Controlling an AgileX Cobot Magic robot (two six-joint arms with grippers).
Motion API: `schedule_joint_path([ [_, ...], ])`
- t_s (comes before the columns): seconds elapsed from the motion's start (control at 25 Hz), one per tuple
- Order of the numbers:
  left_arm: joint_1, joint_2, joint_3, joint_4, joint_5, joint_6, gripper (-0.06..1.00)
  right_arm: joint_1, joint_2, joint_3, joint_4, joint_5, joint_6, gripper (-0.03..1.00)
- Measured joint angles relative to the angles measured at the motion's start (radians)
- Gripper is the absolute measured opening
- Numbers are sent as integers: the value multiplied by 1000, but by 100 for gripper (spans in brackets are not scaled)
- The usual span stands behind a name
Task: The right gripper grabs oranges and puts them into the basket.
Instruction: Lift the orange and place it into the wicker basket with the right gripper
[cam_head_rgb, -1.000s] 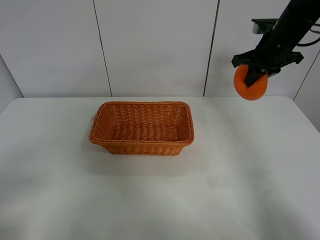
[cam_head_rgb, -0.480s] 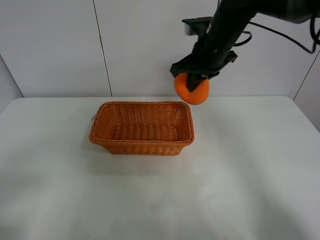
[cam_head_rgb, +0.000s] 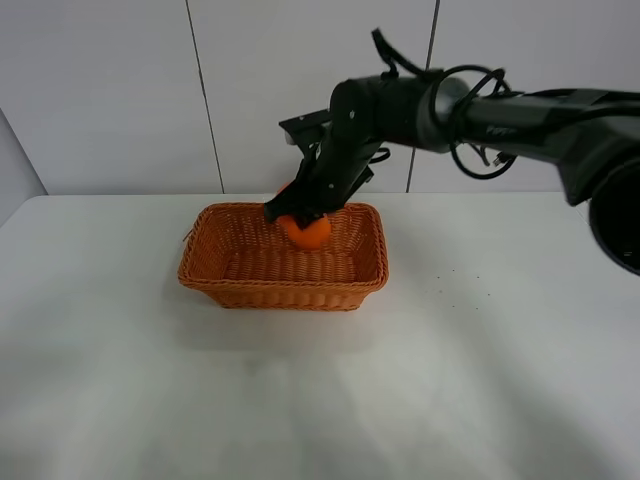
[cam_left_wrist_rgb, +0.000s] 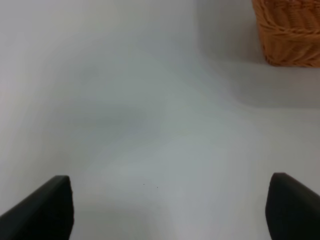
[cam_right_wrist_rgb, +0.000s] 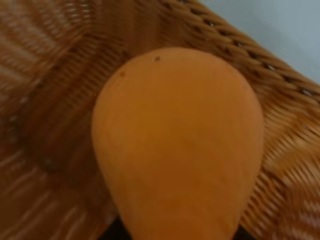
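My right gripper (cam_head_rgb: 300, 215) is shut on the orange (cam_head_rgb: 307, 231) and holds it just inside the woven wicker basket (cam_head_rgb: 214, 283), near its far rim, a little above the floor. In the right wrist view the orange (cam_right_wrist_rgb: 177, 145) fills the frame with the basket's weave (cam_right_wrist_rgb: 45, 100) behind it; the fingers are hidden. The left wrist view shows the two dark fingertips (cam_left_wrist_rgb: 47, 210) of my left gripper (cam_left_wrist_rgb: 170, 212) spread wide over bare table, with a corner of the basket (cam_left_wrist_rgb: 292, 32) beyond.
The basket stands on a white table (cam_head_rgb: 480, 380) in front of a white panelled wall (cam_head_rgb: 120, 90). The black right arm (cam_head_rgb: 500, 105) reaches in from the right, above the table, with cables looped along it.
The right arm has swung left from the table's far right side, carrying the orange, and lowered it into the basket. The basket has not moved.
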Motion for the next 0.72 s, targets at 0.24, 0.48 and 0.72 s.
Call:
schedule_joint_path([
  [0.24,0,0,0,0,0,0,88,0,73,1,5,-13,-7,11],
  [0.48,0,0,0,0,0,0,88,0,69,-46,22,43,-12,60],
  [0.72,0,0,0,0,0,0,88,0,68,-242,26,203,-23,69],
])
